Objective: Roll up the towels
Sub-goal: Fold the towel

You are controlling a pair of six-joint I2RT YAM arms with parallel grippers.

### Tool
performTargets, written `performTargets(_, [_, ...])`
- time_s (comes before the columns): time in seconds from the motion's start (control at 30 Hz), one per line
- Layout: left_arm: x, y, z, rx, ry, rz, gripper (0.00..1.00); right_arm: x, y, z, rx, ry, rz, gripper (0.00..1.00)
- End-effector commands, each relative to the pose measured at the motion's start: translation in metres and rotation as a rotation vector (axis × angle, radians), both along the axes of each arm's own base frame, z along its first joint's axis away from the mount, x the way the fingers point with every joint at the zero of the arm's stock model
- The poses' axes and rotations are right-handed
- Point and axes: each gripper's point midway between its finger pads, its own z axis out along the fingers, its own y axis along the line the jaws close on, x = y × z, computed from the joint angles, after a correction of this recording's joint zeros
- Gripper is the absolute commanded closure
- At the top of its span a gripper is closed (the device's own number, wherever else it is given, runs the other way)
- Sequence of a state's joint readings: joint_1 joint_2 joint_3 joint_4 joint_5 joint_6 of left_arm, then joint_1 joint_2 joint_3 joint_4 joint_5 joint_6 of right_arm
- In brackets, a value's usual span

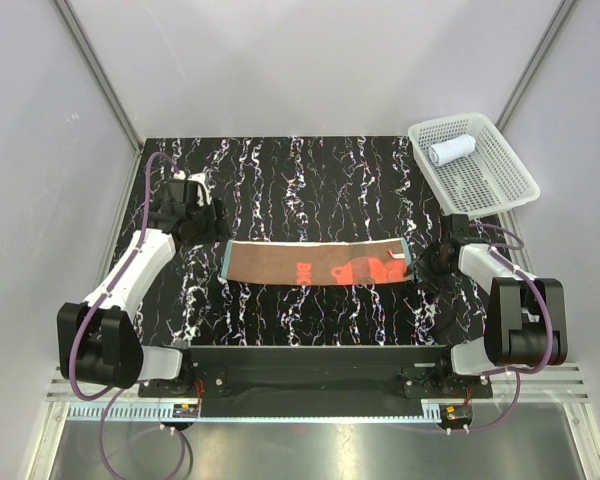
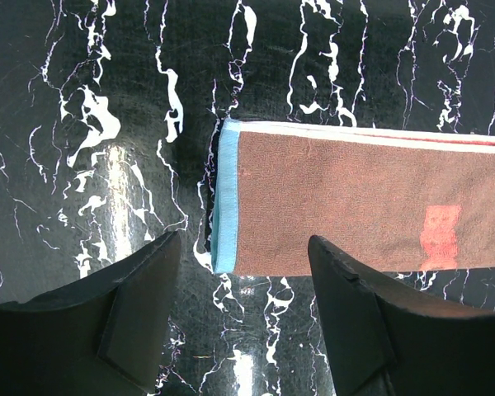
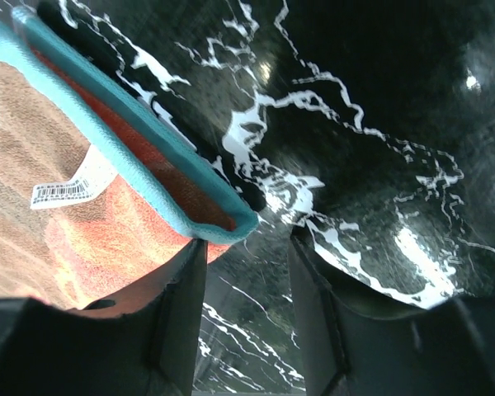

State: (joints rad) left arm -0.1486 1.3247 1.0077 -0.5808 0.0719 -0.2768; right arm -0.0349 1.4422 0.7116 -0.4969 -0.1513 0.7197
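Jaws parted, at ends of brown towel (image 1: 315,264)

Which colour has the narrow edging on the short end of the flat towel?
Teal edging on the towel; the right wrist view shows it best.

2 white arms (image 1: 130,272) with bulky black joints (image 1: 102,345) and purple cables (image 1: 146,195)

Lab: white-walled framed enclosure (image 1: 310,60)
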Motion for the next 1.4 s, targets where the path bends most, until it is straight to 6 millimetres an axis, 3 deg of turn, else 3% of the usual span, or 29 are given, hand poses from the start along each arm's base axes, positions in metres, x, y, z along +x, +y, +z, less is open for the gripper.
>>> performTargets(0.0, [0.010, -0.005, 0.017, -0.002, -0.070, -0.028, 0.32, 0.013, -0.003, 0.006, -0.004, -0.066, -0.008, 0.50])
performTargets(0.17, [0.011, -0.004, 0.015, 0.002, -0.066, -0.026, 0.32, 0.014, -0.012, 0.012, -0.055, -0.096, -0.004, 0.54])
performTargets(0.63, [0.009, -0.006, 0.009, 0.020, -0.046, -0.039, 0.32, 0.023, -0.010, -0.007, -0.043, -0.070, 0.014, 0.64])
performTargets(1.0, [0.009, -0.007, 0.009, 0.018, -0.043, -0.043, 0.32, 0.024, -0.008, -0.010, -0.029, -0.064, 0.033, 0.98])
performTargets(1.17, [0.004, -0.012, 0.011, 0.007, -0.046, -0.058, 0.32, 0.020, -0.021, 0.008, -0.107, -0.059, 0.035, 1.00])
performTargets(1.37, [-0.010, -0.017, 0.019, -0.023, -0.051, -0.076, 0.32, 0.032, -0.023, 0.068, -0.153, -0.174, 0.058, 1.00])
